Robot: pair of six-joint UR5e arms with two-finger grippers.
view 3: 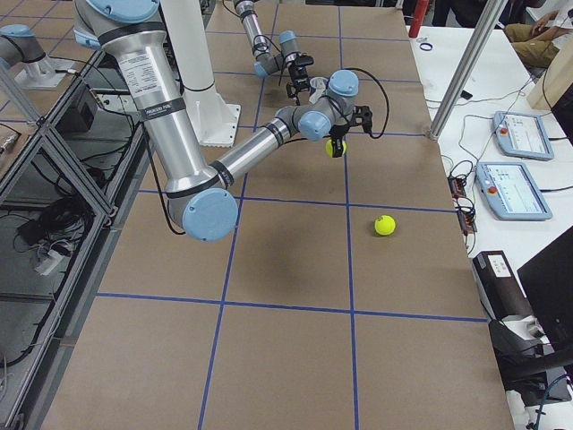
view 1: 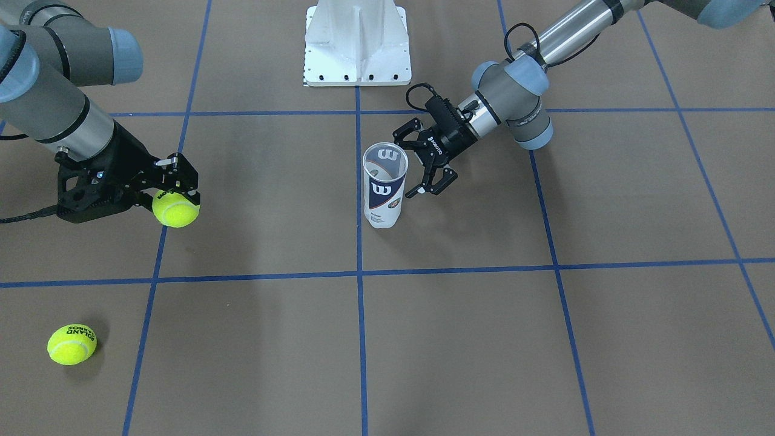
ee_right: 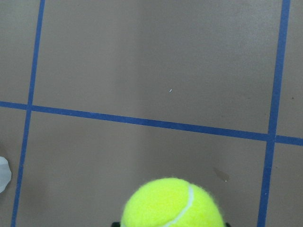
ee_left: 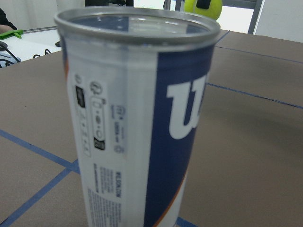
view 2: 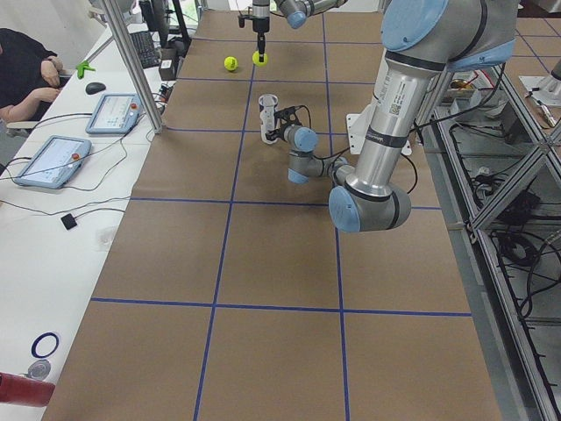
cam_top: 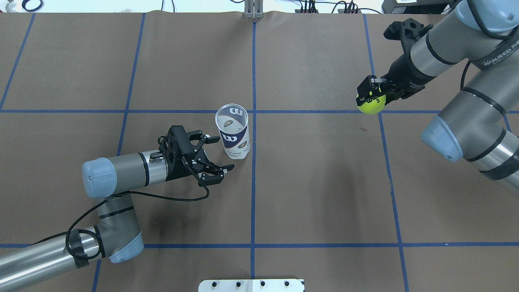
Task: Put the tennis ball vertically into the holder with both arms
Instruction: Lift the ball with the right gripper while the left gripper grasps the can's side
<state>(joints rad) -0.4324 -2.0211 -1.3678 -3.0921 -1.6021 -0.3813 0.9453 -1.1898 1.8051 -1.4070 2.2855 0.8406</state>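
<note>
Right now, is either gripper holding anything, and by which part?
Right gripper pinches a tennis ball by its upper half, from above. Left gripper is open beside the can, holding nothing.

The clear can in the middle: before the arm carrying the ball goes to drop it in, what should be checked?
1. Is the holder upright with its mouth facing up: ok.
2. Is the holder free of balls: ok, no yellow shows inside.
3. Is the tennis ball gripped by the right fingers: ok.
4. Are the left fingers closed on the holder to steady it: not ok, they stand open beside it.
5. Is the tennis ball above the holder's mouth: not ok, it is well off to one side.
6. Is the spare ball out of the way: ok, it lies far from the holder.
</note>
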